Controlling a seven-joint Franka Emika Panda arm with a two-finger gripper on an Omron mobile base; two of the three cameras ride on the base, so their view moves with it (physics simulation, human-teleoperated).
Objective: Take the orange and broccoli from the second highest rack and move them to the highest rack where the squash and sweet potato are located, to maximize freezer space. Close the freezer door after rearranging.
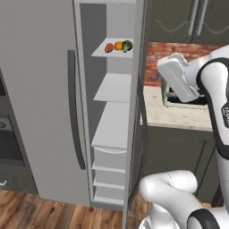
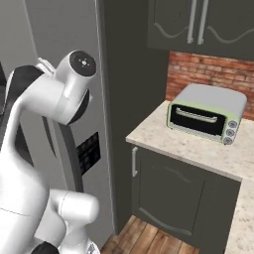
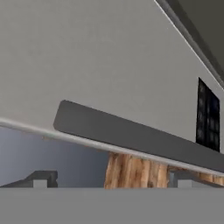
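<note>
- Gripper (image 3: 109, 183): in the hand view the two dark fingertips (image 3: 41, 178) stand far apart at the lower edge, jaws spread wide, with nothing between them and nothing touched.
- Freezer door (image 3: 100, 65): a flat grey panel ahead of the hand; its long dark handle (image 3: 140, 138) runs slantwise just above the fingertips, apart from them.
- Freezer (image 1: 112, 112): in the left base view the compartment stands open, its door swung out edge-on at the right.
- Highest rack (image 1: 100, 53): carries a reddish item (image 1: 108, 48), most likely the sweet potato, an orange (image 1: 118, 45) and a broccoli (image 1: 127, 45), side by side.
- Second rack (image 1: 114, 87): a bare white shelf.
- Counter (image 2: 198, 149): bears a toaster oven (image 2: 207, 113) before a brick wall.
</note>
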